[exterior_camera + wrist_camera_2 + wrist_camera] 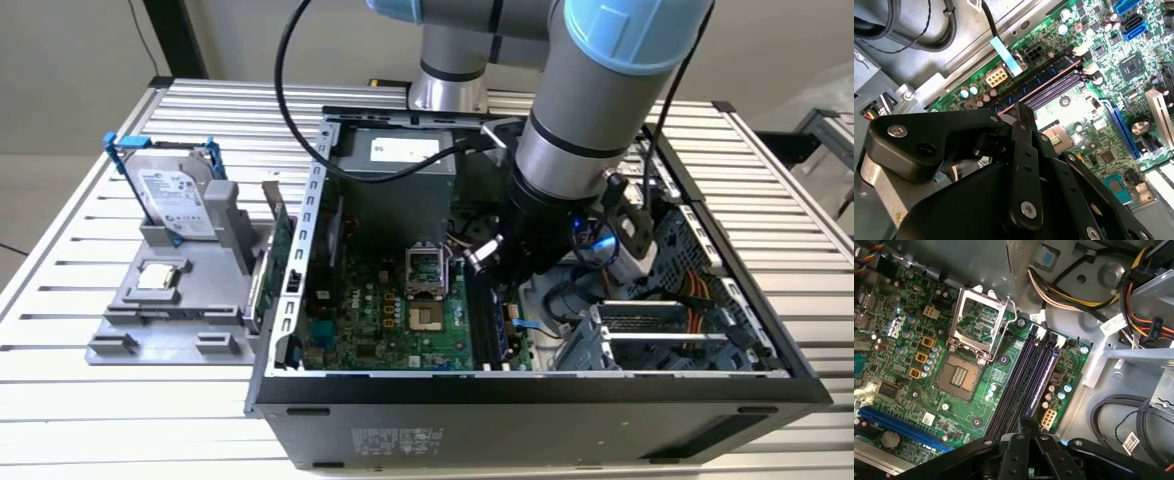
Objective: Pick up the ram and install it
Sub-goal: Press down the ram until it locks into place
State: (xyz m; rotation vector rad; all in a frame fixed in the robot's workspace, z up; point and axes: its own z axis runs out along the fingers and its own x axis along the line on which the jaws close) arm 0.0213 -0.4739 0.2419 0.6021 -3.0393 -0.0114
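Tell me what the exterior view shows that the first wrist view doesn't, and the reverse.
Exterior view adds: the hard drive in its blue frame on the grey fixture, at the exterior view's left of the computer case, and the arm reaching into the case. First wrist view adds: the white slot latches and a white power connector. Shared: the motherboard, the open processor socket, the gripper above the memory slots.

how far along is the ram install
Done: pickup looks past, since the gripper hangs low in the case, right over the memory slots. In hand: a stick that may be the ram seems to stand in the outer slot under the gripper. Left: seating is unconfirmed; I cannot tell whether it is fully pressed in.
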